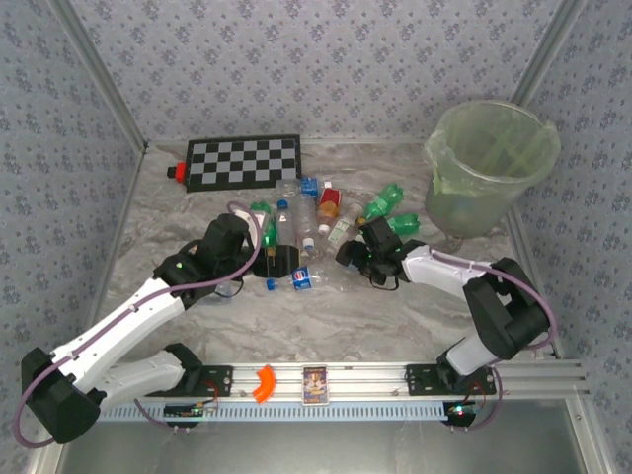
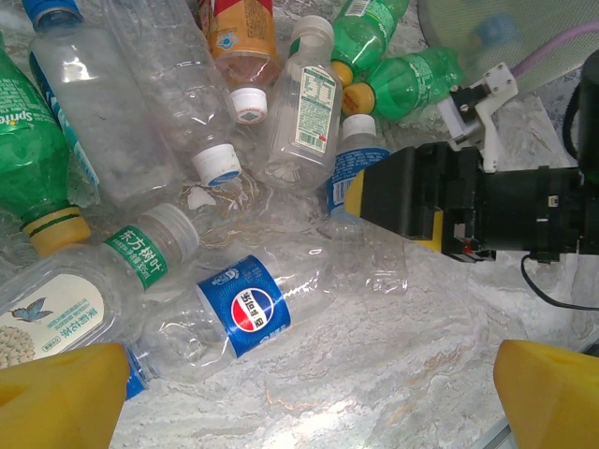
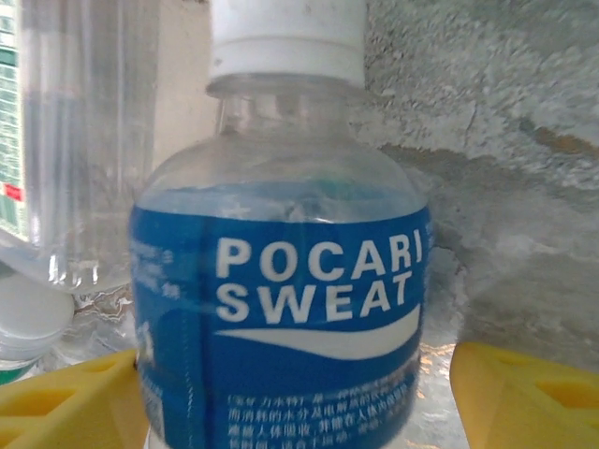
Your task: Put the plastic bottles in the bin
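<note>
A grey marbled table (image 1: 395, 316) sits between patterned walls (image 1: 316, 59). In the top view the plastic bottles (image 1: 326, 212) are heaped at centre frame, just below the checkerboard (image 1: 242, 161), and the bin (image 1: 474, 197) stands upright at upper right, close beside the heap. The right gripper (image 3: 299, 383) straddles a Pocari Sweat bottle (image 3: 281, 299): its yellow fingers (image 3: 524, 393) stand on either side of the blue label, the right-hand one with a gap to the bottle, so nothing is clamped. The left gripper (image 2: 309, 383) is spread wide and holds nothing, hovering over a clear Pepsi bottle (image 2: 248, 309) that lies on its side at the heap's lower edge. Bare tabletop runs across the lower half of the top view. The bottles are clear, green and one orange-brown, mostly lying flat and touching
</note>
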Available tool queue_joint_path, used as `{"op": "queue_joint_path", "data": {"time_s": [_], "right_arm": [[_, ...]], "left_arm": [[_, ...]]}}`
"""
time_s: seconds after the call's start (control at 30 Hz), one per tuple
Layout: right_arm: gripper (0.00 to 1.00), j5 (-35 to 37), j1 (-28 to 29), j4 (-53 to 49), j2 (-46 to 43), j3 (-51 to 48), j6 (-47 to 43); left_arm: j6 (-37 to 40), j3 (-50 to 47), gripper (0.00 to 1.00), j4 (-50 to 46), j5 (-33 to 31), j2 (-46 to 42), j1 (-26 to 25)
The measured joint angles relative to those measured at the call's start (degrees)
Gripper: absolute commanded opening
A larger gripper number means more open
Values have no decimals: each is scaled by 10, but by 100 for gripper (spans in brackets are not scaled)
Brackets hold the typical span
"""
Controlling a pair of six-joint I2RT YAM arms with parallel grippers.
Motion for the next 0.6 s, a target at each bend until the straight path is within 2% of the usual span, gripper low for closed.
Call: {"op": "queue_joint_path", "data": {"time_s": [0.2, 0.3, 0.6], "right_arm": [[74, -4, 0, 9, 18, 0, 10], [65, -3, -1, 10, 19, -1, 14], [59, 9, 2, 11, -5, -10, 14]], "left_arm": [[0, 4, 100, -2, 0, 4, 0], [0, 4, 100, -2, 0, 4, 0], [0, 4, 100, -3, -11, 3, 0]]}}
